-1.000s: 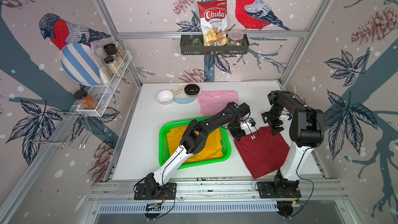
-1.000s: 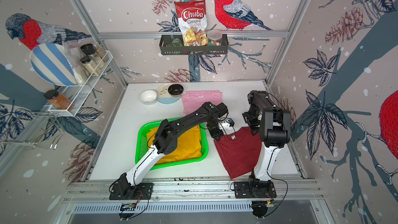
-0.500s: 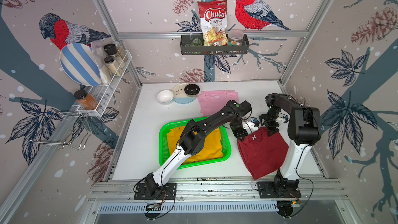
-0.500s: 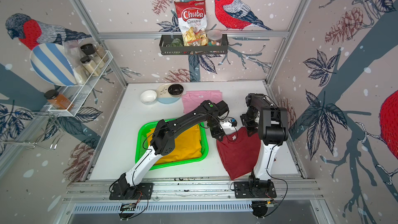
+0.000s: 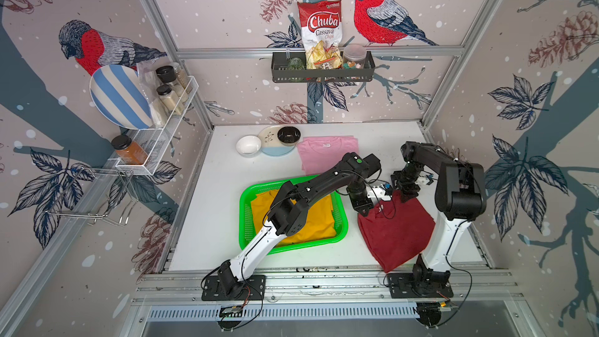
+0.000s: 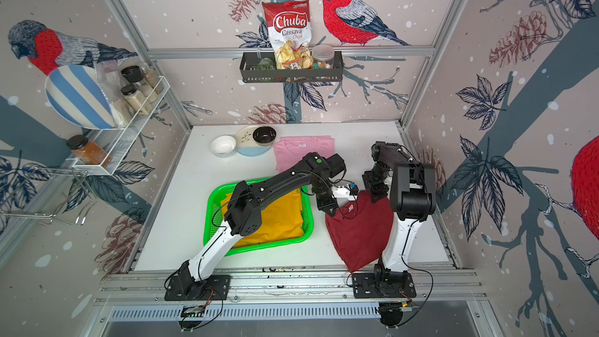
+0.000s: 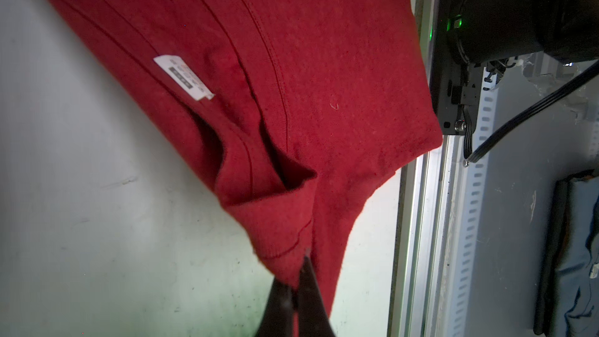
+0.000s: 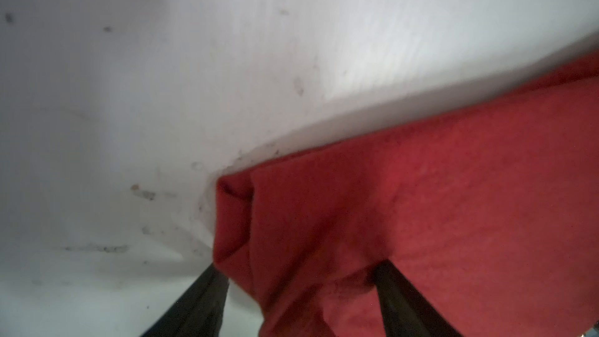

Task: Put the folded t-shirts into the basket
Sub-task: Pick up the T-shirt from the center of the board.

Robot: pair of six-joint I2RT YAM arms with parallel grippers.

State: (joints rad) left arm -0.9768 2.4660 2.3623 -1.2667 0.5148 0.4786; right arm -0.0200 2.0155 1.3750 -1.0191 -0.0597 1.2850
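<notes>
Red shirt (image 5: 397,231) lies on the table (image 5: 220,189), just beside the basket (image 5: 245,218) on its R side, and turned askew. L gripper (image 7: 296,290) is closed tight on the corner near the collar, and the cloth there is pulled up to a peak. R gripper (image 8: 299,269) stands at the other far corner w/ jaws apart, one finger on each side of the folded edge, not pinching yet. Yellow shirt (image 5: 319,218) is already in the basket. Pink shirt (image 5: 324,157) lies flat at the back of the table, just behind the basket.

Handling, as I judge it: the red shirt is light and soft, w/ no stiffness at all, so it will sag, and the fold may open if held at one point only. Better to take both far corners through all layers, incl. the bottom one, and lift level. It is not slippery or fragile, b/c knit cloth grips well. Risk: a jaw catches only the top layer, then the rest hangs down and drags on the basket rim.
</notes>
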